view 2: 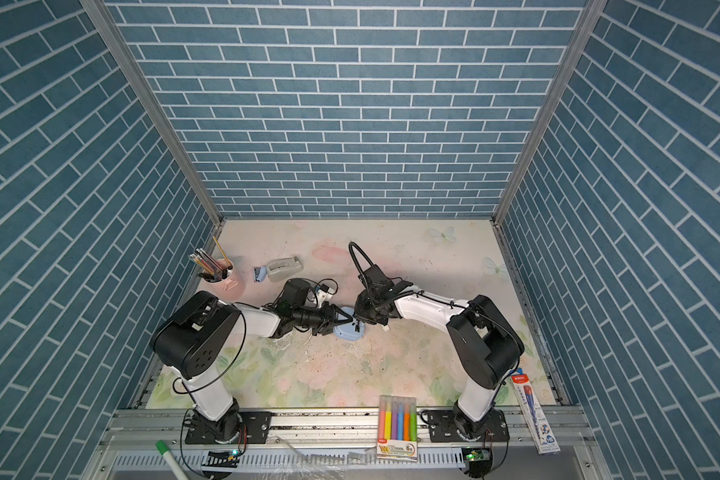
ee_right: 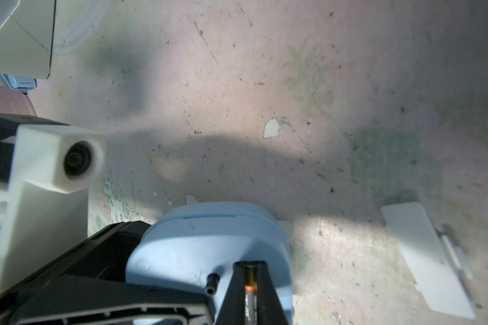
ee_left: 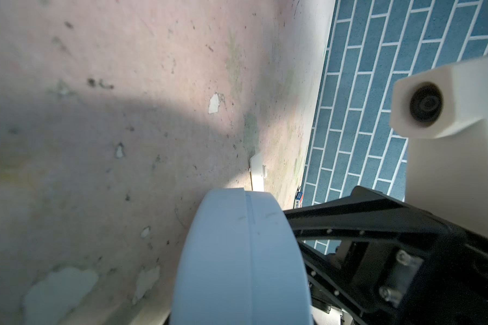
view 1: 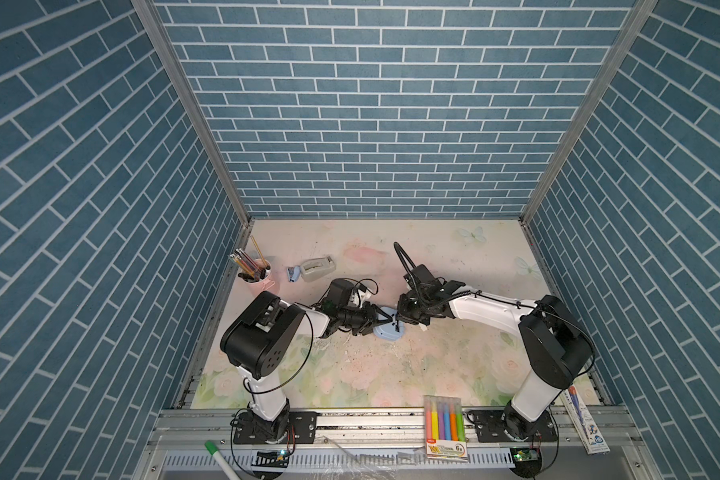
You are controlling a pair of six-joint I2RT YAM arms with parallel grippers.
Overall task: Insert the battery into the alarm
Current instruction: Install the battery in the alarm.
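Right gripper (ee_right: 250, 266) pinches the slim black battery with a gold band (ee_right: 250, 285), its tip at the plain back of the small light-blue rounded plastic alarm clock (view 1: 382, 333), which the left gripper (view 1: 385, 320) clamps over the floral table mat (view 1: 350, 374); a flat white cover (ee_right: 426, 259) lies nearby

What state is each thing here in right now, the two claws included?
left gripper: shut on the alarm.
right gripper: shut on the battery.
alarm: held, back exposed, battery cover off.
battery: gripped at the alarm's back, not visibly seated.
battery cover: lying flat on the table.
pencil cup: upright, filled.
highlighter pack: lying flat, filled.
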